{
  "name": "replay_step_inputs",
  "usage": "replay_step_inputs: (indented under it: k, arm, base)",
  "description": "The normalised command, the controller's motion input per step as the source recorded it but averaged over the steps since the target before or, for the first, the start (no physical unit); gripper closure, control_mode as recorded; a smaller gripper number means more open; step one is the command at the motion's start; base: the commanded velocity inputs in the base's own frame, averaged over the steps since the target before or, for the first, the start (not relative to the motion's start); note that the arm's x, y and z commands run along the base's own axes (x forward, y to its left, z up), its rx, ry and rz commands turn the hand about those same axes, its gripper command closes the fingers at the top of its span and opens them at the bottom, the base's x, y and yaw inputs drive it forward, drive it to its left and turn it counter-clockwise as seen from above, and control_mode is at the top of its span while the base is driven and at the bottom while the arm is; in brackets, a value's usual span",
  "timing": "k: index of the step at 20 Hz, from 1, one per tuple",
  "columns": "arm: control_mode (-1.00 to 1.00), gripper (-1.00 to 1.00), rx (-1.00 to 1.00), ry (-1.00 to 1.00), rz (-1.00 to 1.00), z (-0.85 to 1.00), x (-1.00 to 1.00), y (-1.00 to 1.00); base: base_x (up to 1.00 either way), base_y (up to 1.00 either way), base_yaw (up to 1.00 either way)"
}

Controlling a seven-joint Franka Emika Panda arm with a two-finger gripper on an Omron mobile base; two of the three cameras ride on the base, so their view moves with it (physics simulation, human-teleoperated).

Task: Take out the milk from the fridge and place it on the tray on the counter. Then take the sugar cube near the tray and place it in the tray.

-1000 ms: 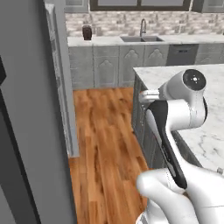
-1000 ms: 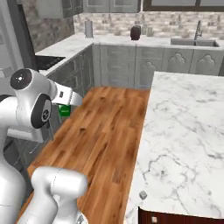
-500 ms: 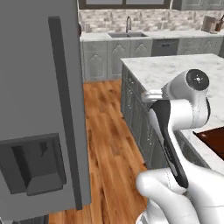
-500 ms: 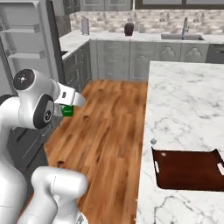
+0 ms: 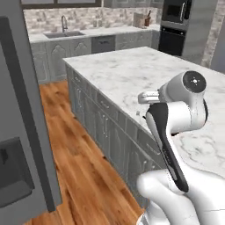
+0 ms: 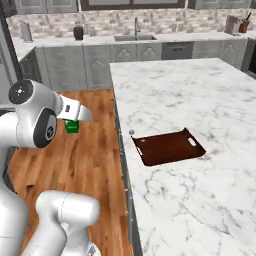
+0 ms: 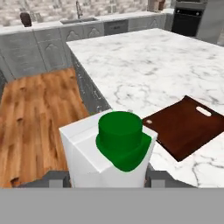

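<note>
The gripper (image 7: 107,177) is clamping the milk (image 7: 109,154), its two dark fingertips (image 7: 53,176) pressing against either side of the one white carton, whose green cap is facing the hand camera. In the right base view the carton's green marking (image 6: 72,126) is peeking out beneath the white hand, which is hanging over the wooden floor (image 6: 95,150), beside the counter's long edge and not over the slab.

The counter (image 6: 200,100) is spreading wide and bare past that edge, giving open room on every side of the one tray (image 6: 170,147). The tray is lying flat near the counter's floor-side edge, with a pale slot at each short end. One sugar cube (image 6: 132,132) is sitting on the marble just beside the tray's near corner, close to the counter's edge, apart from the tray.

In the left base view the dark grey fridge (image 5: 17,132) is standing at the left, with a strip of floor running between it and the counter's cabinet fronts (image 5: 110,132).
</note>
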Motion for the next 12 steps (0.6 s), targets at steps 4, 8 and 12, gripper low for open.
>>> replay_step_inputs:
  k: [4,8,12]
  arm:
    - [1.0,1.0,0.0,0.0,0.0,0.0,0.0,0.0]
    - [1.0,1.0,0.0,0.0,0.0,0.0,0.0,0.0]
    - [1.0,1.0,0.0,0.0,0.0,0.0,0.0,0.0]
  base:
    - [-0.07,0.14,-0.72]
    - [-0.34,0.52,-0.53]
    - [0.0,-0.01,-0.63]
